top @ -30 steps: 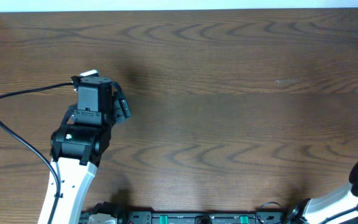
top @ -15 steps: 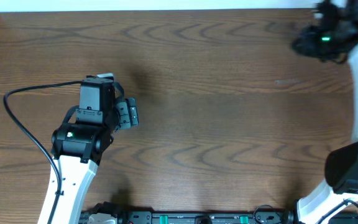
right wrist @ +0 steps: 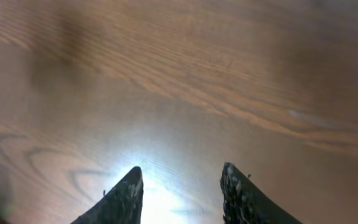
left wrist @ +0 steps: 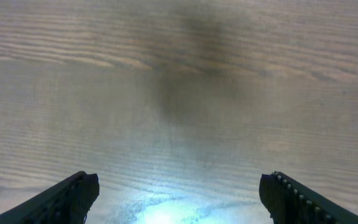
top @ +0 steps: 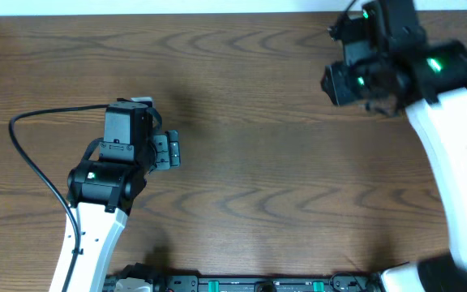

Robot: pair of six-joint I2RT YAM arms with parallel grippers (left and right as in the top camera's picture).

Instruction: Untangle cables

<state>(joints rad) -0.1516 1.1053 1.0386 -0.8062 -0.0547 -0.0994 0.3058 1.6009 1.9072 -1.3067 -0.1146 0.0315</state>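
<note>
From overhead, the left arm (top: 87, 243) reaches up over the left half of the dark wood table (top: 282, 162). The left gripper (top: 167, 151) points toward the table's middle, and a black wire (top: 55, 113) loops out from the arm's wrist and back down along the arm. From this height the jaw gap is hard to read. The left wrist view settles it: its two fingers (left wrist: 73, 196) stand far apart at the bottom corners with only bare wood grain and a soft shadow between them, so the jaws are spread wide and hold nothing.

The right arm (top: 440, 138) crosses the upper right of the table. Its head is smeared by motion there, and probably faces left, though the blur makes that uncertain. The right wrist view is clearer: the right gripper (right wrist: 180, 171) has its fingers (right wrist: 120, 199) partly apart, closer together than the left pair, with bare tabletop and a bright glare in the gap; it grasps nothing.

Where the cables lie I can tell only in part; the overhead view shows a bit of black cord at the table's right edge.
</note>
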